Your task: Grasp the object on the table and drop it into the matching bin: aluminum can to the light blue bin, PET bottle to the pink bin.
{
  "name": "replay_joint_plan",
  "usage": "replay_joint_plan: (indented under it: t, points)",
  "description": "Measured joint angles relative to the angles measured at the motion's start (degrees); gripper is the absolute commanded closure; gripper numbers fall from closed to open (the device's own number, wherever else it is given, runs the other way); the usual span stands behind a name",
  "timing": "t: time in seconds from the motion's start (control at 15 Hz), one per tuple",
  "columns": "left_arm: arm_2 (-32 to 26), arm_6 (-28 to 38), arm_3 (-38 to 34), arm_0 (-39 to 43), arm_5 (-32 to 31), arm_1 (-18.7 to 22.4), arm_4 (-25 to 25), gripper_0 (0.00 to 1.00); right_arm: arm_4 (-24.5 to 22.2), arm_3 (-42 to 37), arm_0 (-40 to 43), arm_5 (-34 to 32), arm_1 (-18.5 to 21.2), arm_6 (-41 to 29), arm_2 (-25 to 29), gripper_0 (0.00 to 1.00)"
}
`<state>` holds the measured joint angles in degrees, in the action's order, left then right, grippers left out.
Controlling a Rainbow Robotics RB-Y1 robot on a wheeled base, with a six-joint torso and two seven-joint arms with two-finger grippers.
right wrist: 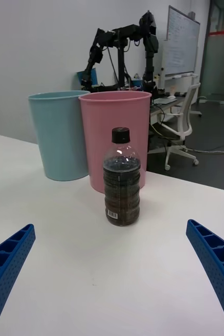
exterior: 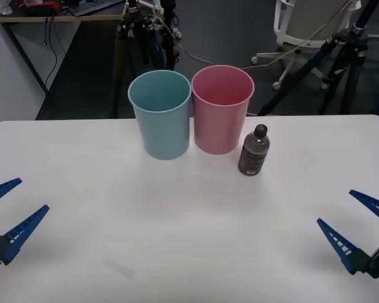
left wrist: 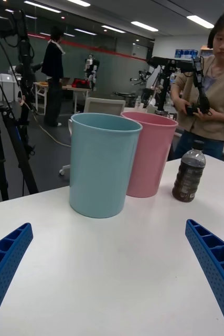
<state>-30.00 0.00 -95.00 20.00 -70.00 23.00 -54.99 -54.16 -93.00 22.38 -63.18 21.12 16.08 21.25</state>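
Observation:
A small clear PET bottle [exterior: 254, 151] with dark contents and a black cap stands upright on the white table [exterior: 177, 240], just right of the pink bin [exterior: 222, 117]. The light blue bin [exterior: 160, 113] stands touching the pink one on its left. My right gripper [exterior: 357, 224] is open at the table's near right, well short of the bottle. My left gripper [exterior: 6, 211] is open at the near left. From the right wrist, the bottle [right wrist: 121, 178] stands centred before the pink bin [right wrist: 117, 142] and blue bin [right wrist: 59, 134]. The left wrist view has the blue bin [left wrist: 102, 163], pink bin [left wrist: 147, 152] and bottle [left wrist: 188, 172].
Tripods [exterior: 139, 38] and an office chair [exterior: 303, 25] stand on the floor beyond the table's far edge. Wide bare tabletop lies between both grippers and the bins.

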Motion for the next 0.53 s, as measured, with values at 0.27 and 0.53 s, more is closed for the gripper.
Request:
replay_joint_plan:
  t: [0.27, 0.53]
  points:
    - [0.0, 0.0, 0.0, 0.0, 0.0, 0.0, 0.0, 0.0, -0.9, 4.5, -5.2, 3.6, 0.1, 0.0, -6.0, 0.0]
    - [0.0, 0.0, 0.0, 0.0, 0.0, 0.0, 0.0, 0.0, -4.1, 11.4, -12.0, 2.9, -1.1, 1.0, -7.0, 0.0]
